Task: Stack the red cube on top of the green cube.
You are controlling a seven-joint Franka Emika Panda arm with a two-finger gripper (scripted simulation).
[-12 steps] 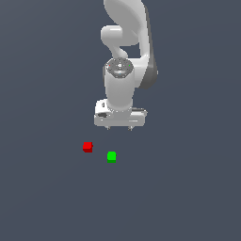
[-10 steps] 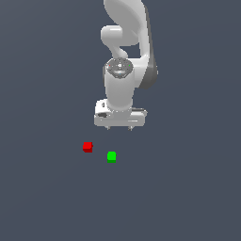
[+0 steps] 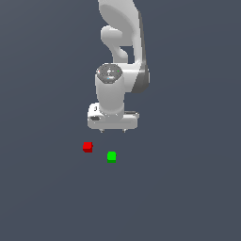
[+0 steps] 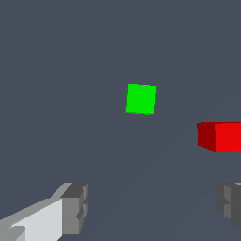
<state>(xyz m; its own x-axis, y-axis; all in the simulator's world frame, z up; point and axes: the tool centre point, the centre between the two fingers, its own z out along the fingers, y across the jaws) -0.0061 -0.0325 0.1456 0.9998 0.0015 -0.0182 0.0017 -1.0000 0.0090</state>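
Two cubes sit apart below my gripper (image 3: 113, 130): red cube (image 3: 87, 147) toward the exterior view's left, green cube (image 3: 111, 156) nearer underneath. Fingers (image 4: 75, 207) spread, grasping nothing.

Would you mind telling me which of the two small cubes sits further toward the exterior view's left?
The red cube. It sits further toward the exterior view's left than the green cube, a gap apart from it, both lying below the end effector.

red cube (image 4: 225, 136) and claw (image 4: 155, 207) fingers cut off by frame edge.
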